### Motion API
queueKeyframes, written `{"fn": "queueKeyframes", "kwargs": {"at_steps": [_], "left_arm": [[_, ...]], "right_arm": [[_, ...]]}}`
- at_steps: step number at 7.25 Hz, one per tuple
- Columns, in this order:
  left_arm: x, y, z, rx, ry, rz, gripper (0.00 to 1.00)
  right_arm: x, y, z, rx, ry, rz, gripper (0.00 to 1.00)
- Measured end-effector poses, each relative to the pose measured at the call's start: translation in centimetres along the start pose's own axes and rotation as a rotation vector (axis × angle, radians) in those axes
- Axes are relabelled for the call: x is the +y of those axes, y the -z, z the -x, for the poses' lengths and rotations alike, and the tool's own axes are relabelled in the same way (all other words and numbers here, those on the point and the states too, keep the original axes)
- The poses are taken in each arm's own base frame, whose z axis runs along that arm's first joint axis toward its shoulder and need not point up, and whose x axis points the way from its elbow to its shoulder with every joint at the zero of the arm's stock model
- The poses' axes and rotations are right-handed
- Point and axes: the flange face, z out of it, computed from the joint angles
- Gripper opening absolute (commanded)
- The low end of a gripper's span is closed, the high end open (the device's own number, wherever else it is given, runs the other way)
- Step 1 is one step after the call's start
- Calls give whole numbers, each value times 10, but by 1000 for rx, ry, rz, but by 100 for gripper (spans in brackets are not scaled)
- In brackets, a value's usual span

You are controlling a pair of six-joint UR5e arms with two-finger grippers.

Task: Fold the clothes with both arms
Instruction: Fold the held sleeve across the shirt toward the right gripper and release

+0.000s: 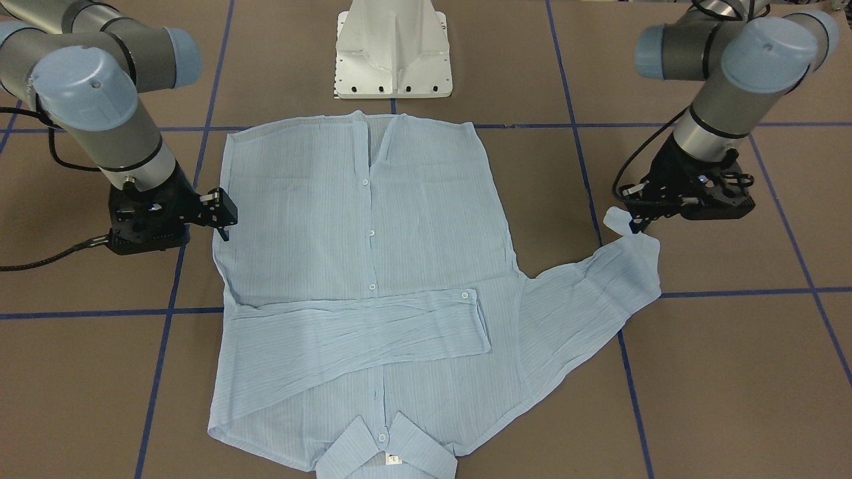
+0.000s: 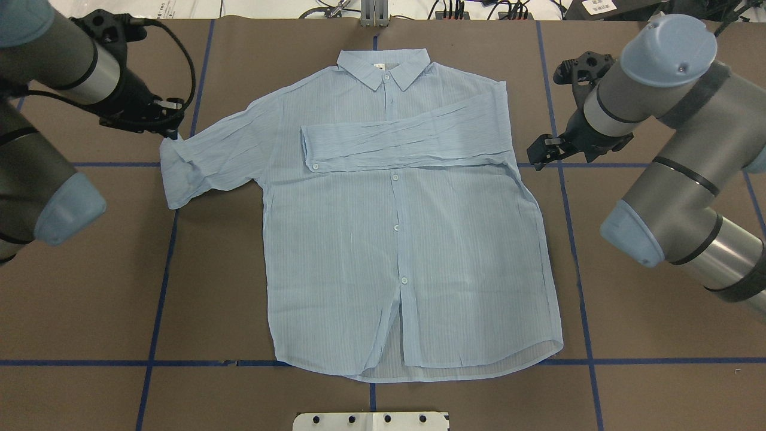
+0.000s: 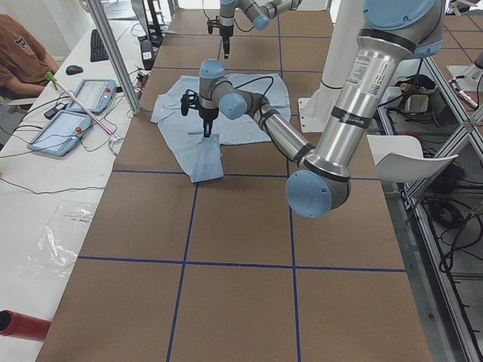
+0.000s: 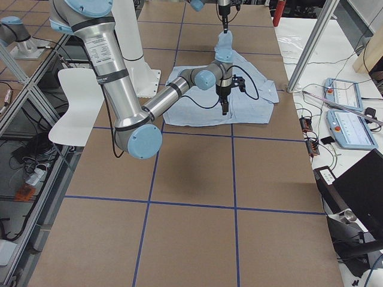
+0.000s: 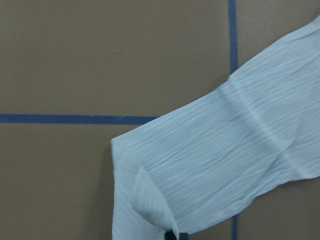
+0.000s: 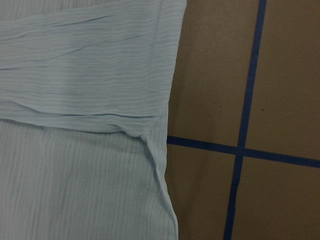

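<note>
I see a brown table (image 2: 90,287), its top marked into big squares by blue tape lines (image 2: 157,269). A pale-blue striped shirt (image 2: 407,239) lies flat on it, button front up. Seen from behind the robot, the collar (image 2: 383,66) points to 12 o'clock and the hem (image 2: 479,365) to 6. One sleeve (image 2: 407,140) is folded across the chest. The other sleeve (image 2: 209,164) stretches over the bare top toward 9 o'clock. A white pedestal base (image 2: 371,421) stands at 6 o'clock, near the hem but apart from it.
</note>
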Motion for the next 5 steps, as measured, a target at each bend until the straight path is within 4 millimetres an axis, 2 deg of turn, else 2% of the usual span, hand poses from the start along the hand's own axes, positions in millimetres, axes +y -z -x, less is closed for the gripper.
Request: {"fn": "queueKeyframes", "kwargs": {"at_steps": [3, 5], "left_arm": [[-32, 38, -111, 154, 134, 11, 0], [-52, 47, -168, 320, 214, 29, 0]], "right_arm": [[16, -15, -40, -5, 1, -18, 100], [22, -22, -55, -4, -5, -21, 100]]}}
